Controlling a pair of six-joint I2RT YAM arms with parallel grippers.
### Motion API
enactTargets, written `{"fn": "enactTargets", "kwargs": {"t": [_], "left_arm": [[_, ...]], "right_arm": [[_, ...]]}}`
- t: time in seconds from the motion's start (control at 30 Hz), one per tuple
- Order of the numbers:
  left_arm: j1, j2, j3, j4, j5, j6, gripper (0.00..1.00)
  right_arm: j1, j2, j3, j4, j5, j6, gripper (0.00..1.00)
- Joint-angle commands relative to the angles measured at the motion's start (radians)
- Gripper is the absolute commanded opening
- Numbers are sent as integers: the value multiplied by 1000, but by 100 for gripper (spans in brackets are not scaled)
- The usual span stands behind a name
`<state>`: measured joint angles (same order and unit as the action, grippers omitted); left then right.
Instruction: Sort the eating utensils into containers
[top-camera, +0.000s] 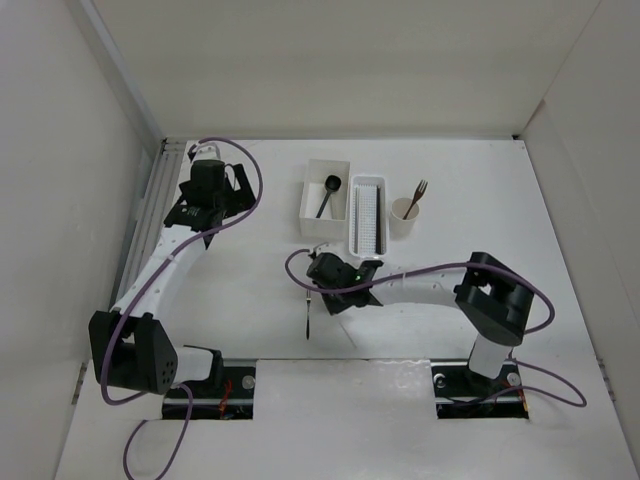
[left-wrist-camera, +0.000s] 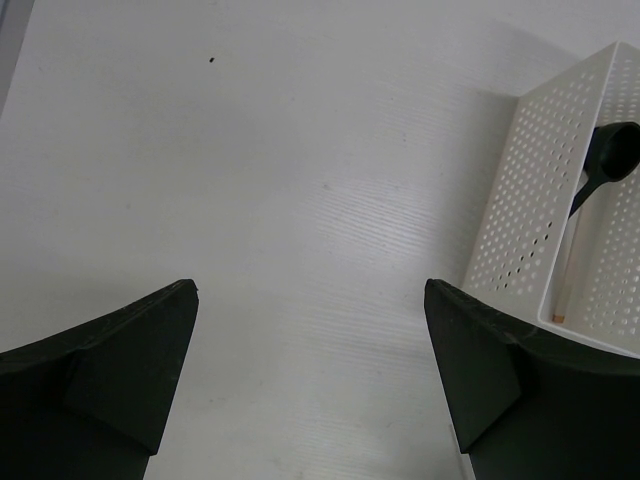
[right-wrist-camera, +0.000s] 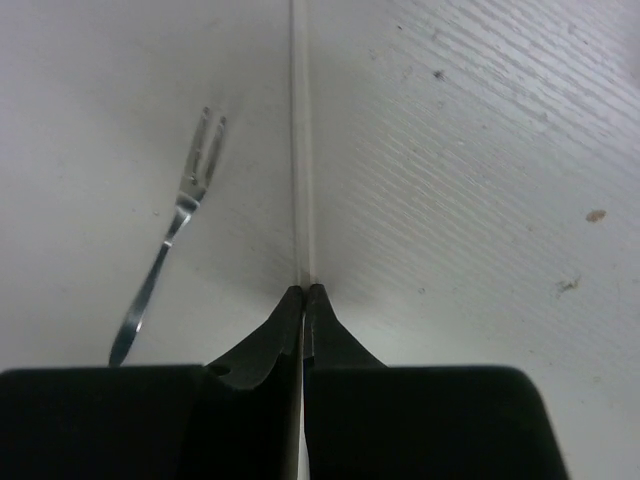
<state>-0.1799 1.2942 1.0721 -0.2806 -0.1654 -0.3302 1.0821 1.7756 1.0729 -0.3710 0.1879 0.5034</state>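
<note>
1 pale chopstick (right-wrist-camera: 302, 180) is pinched tight between the tips of the right gripper (right-wrist-camera: 303, 295), low over the table (right-wrist-camera: 480, 150). A small silver fork (right-wrist-camera: 172, 245) is laid flat just beside it, untouched. The left gripper (left-wrist-camera: 310, 330) is spread wide and empty next to the white square box (left-wrist-camera: 520, 200), where the black spoon (left-wrist-camera: 612, 150) is kept. The dark fork (top-camera: 416, 193) is stood in the cream cup (top-camera: 403, 225), beside the perforated basket (top-camera: 368, 180).

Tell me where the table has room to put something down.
Bare table lies between the left gripper and the square box, also right of the cup. Crowded around the right gripper, its chopstick and the silver fork.
</note>
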Motion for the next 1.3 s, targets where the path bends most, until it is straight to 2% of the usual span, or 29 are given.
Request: {"fn": "enactTargets", "kwargs": {"t": [0.0,0.43,0.57,0.63,0.83,1.0,1.27], "left_arm": [[13,-30,-14,20,-2,-4,96],[22,-21,-14,20,7,-4,96],[22,-21,-14,20,7,-4,96],[22,-21,-14,20,7,-4,96],[22,-12,-14,20,17,-4,96],[31,-12,-14,20,17,-4,96],[62,8,-4,20,7,-4,96]], "right_arm": [[12,-53,-31,-66,62,38,0],[12,-307,-87,32,125,17,0],[3,-390,-5,32,251,6,0],[-75,-390,82,14,285,-3,0],[-342,-240,268,-37,285,-51,0],[-447,-98,384,-37,223,-94,0],[-533,51,393,63,177,-115,0]]}}
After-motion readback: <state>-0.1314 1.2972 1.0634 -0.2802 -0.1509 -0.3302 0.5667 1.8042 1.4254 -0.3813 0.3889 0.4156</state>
